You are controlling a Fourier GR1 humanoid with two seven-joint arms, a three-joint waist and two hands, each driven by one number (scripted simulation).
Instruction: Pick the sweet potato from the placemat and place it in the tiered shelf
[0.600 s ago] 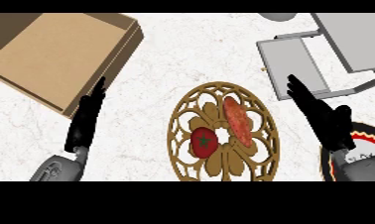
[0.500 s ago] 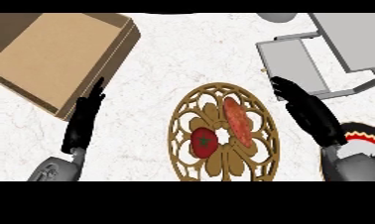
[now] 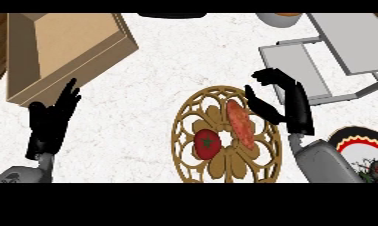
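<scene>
Sweet potato [image 3: 240, 124] just right of the placemat's [image 3: 178, 135] centre. Your right robot hand [image 3: 290, 104], spread and empty, is beside it; straddle its middle.

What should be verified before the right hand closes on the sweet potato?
1. Sweet potato lies on the placemat: ok.
2. Right hand is open, thumb and fingers spread beside the sweet potato, not yet round it: ok.
3. Tomato lies on the side of the sweet potato away from the right hand: ok. Whether the two touch: cannot tell.
4. Right hand's height above the sweet potato: cannot tell from this steep view.
5. Tiered shelf is in view just beyond the right hand: ok.
6. Left hand is open, resting at the view's left, away from the placemat: ok.
</scene>
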